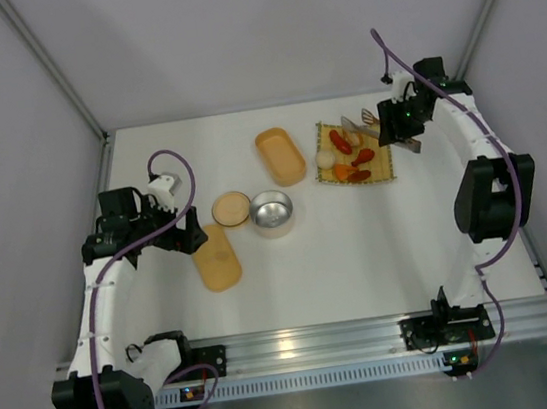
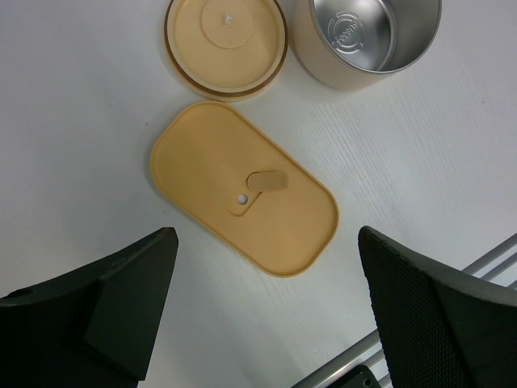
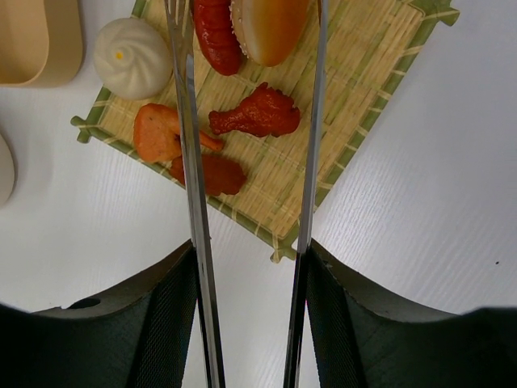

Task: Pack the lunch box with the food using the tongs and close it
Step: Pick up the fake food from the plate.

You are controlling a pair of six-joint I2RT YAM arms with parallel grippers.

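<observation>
The right gripper [image 3: 250,257] is clamped on the tongs [image 3: 195,162] over the food [image 1: 350,157]; the left gripper [image 2: 266,241] gapes above the lid [image 2: 242,194]

The tongs' two arms run out between the right fingers, one against each, spread apart and reaching over the mat [image 3: 367,105] at the table's far right. The food lies on that mat: a pale bun [image 3: 133,58] at its edge, a red sausage [image 3: 214,32], an orange roll [image 3: 271,28], a red drumstick [image 3: 257,113], an orange piece [image 3: 156,132] and a red piece [image 3: 208,175]. The lunch box [image 1: 280,156] sits open and empty just left of the mat. The left fingers stand wide apart, holding nothing; a round lid [image 2: 226,44] and a tin [image 2: 363,40] sit just beyond the oval lid
</observation>
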